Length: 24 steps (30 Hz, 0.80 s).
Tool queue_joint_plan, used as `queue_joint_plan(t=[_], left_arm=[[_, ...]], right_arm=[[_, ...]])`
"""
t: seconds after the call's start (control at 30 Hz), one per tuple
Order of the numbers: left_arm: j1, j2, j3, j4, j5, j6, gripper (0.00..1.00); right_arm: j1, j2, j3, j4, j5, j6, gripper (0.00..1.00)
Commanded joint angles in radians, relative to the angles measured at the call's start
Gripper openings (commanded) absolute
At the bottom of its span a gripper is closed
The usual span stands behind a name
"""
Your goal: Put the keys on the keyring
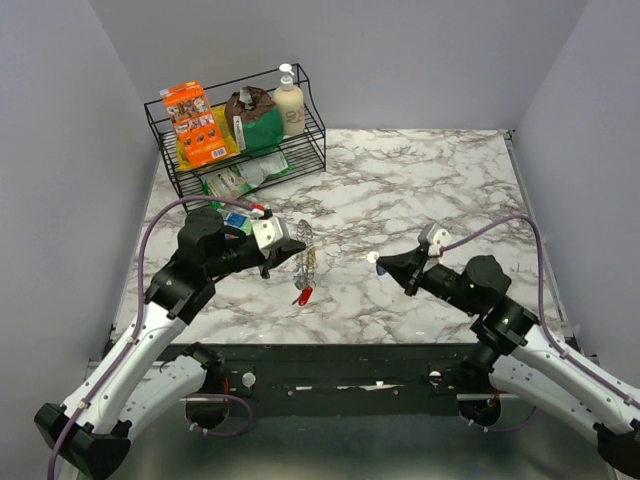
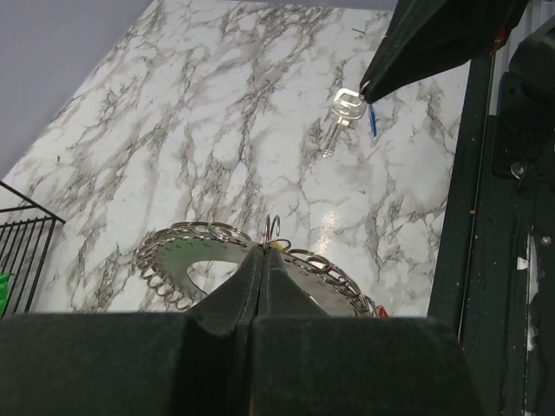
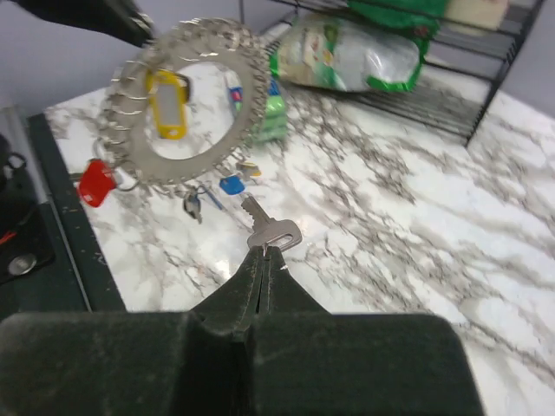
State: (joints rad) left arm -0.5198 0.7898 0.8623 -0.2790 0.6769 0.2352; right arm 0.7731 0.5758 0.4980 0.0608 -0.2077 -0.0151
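Note:
My left gripper (image 1: 291,252) is shut on the rim of the keyring (image 1: 308,258), a flat silver loop edged with many small rings, and holds it upright above the table. In the left wrist view the jaws (image 2: 263,252) pinch the keyring (image 2: 178,251) at its near edge. A yellow key tag (image 3: 166,104), a red one (image 3: 95,183) and a blue one (image 3: 231,184) hang on the keyring (image 3: 251,95). My right gripper (image 3: 267,251) is shut on the head of a silver key (image 3: 272,232), its blade pointing toward the loop. The key (image 2: 344,110) hangs a short way right of the ring.
A black wire rack (image 1: 310,150) stands at the back left with an orange box (image 1: 195,123), a brown and green bag (image 1: 255,118) and a lotion bottle (image 1: 289,102). Packets (image 3: 347,54) lie on its lower shelf. A black rail (image 1: 330,360) runs along the near table edge.

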Motion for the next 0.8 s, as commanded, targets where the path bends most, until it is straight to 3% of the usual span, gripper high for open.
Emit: queue_joint_plan(t=[0.0, 0.33, 0.53, 0.63, 0.67, 0.77], left_arm=[[-0.002, -0.053, -0.065, 0.133, 0.0, -0.011, 0.0], [-0.002, -0.1, -0.111, 0.161, -0.014, -0.033, 0.0], [0.001, -0.109, -0.114, 0.156, -0.019, -0.024, 0.0], [0.001, -0.107, -0.114, 0.156, -0.019, -0.023, 0.0], [0.003, -0.104, -0.112, 0.155, -0.019, -0.02, 0.0], [0.006, -0.1, -0.114, 0.153, -0.019, -0.019, 0.0]], right_arm=[[-0.003, 0.164, -0.021, 0.023, 0.177, 0.105, 0.0], [-0.003, 0.634, -0.018, 0.186, 0.169, 0.294, 0.01], [-0.003, 0.762, 0.039, 0.172, 0.127, 0.328, 0.02], [-0.003, 0.737, 0.037, 0.172, 0.11, 0.331, 0.27], [-0.003, 0.724, 0.033, 0.171, 0.108, 0.33, 0.4], [-0.005, 0.658, 0.025, 0.152, 0.136, 0.326, 0.59]])
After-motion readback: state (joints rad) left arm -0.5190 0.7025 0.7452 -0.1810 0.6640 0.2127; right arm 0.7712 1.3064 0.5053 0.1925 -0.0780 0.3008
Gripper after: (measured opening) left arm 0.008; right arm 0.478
